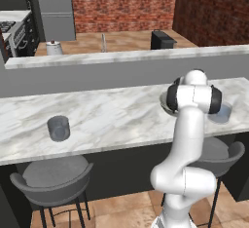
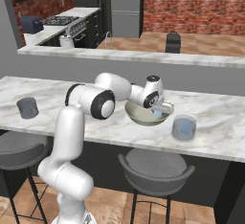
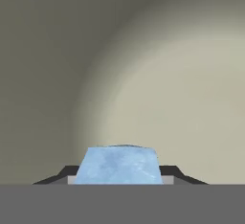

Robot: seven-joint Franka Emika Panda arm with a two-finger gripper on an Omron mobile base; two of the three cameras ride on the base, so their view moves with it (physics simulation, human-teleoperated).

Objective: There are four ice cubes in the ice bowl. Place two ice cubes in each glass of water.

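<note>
My gripper (image 2: 158, 107) reaches down into the ice bowl (image 2: 139, 117) on the marble counter. In the hand view a pale-blue ice cube (image 3: 118, 165) sits between my two dark fingertips (image 3: 168, 173), which are shut against its sides, with the bowl's pale inside (image 3: 167, 89) right behind it. One glass of water (image 2: 184, 127) stands just right of the bowl. The other glass (image 2: 27, 107) is far off at the counter's left end. From the left base view my arm covers most of the bowl (image 1: 164, 104) and part of the near glass (image 1: 222, 113); the far glass (image 1: 58, 127) stands in the open.
A raised grey ledge (image 1: 121, 56) runs behind the counter. Grey stools (image 2: 155, 168) (image 1: 53, 176) stand under its front edge. A small white pot (image 1: 54, 47) and a dark toaster (image 1: 163, 39) sit on the far worktop.
</note>
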